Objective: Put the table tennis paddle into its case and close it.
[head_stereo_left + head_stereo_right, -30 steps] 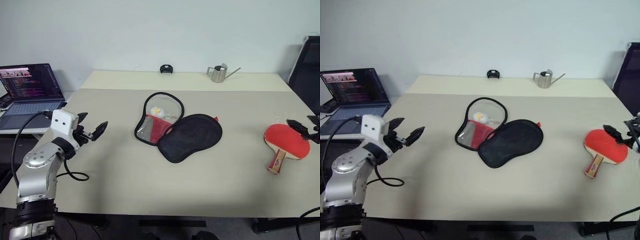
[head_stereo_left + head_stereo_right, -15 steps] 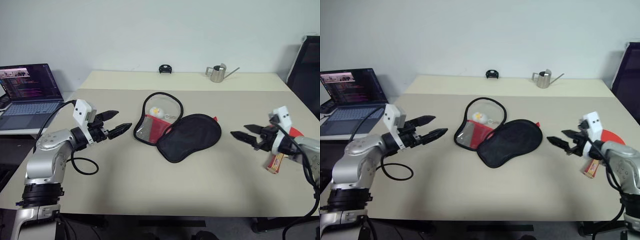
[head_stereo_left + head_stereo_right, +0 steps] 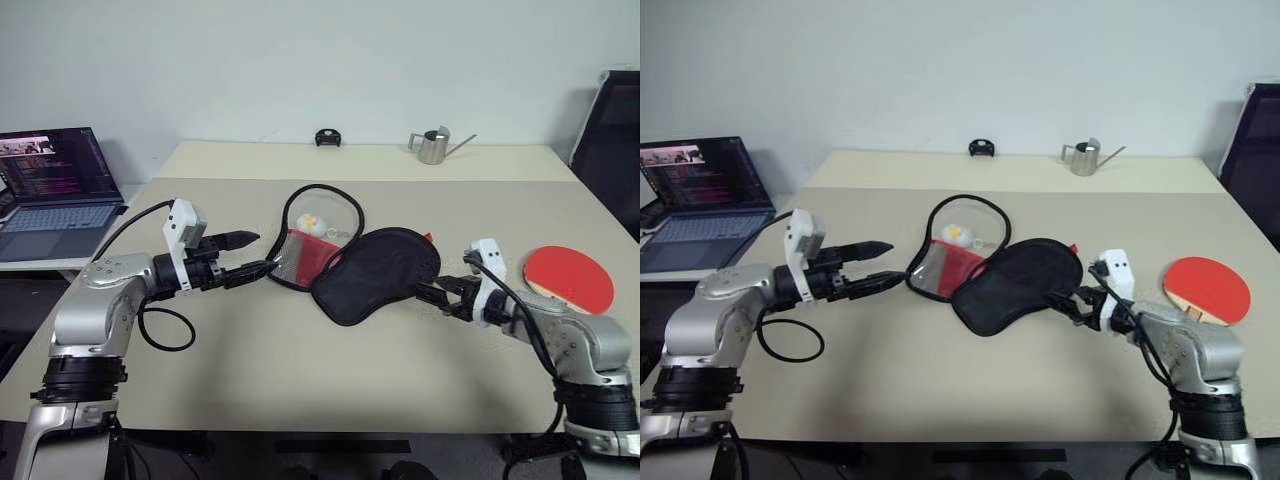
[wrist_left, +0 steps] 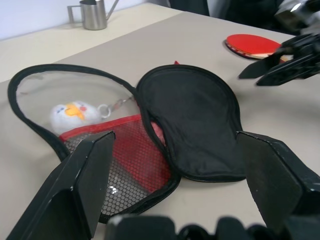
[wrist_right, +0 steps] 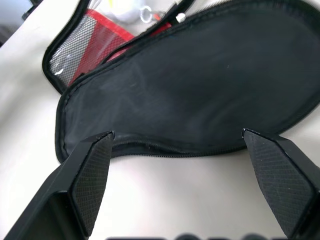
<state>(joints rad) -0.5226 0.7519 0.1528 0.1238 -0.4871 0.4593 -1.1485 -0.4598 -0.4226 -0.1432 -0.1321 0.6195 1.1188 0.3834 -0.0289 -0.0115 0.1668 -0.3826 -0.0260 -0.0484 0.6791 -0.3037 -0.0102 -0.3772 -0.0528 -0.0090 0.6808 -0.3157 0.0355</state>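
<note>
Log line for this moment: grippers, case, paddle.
left gripper: open, at case's left edge | right gripper: open, at black flap | case: unzipped | paddle: on table, outside case

No text, brand, number or sign can be read anywhere. The laptop (image 3: 58, 190), well off to the outer side of the left tool (image 3: 250, 256), shows a dark screen with rows of coloured lines of text and a pink strip along its top, all too small to make out. The open case (image 3: 352, 260), lying between the two tools, shows red fabric under its mesh pocket, but no lettering or logo can be told there.
</note>
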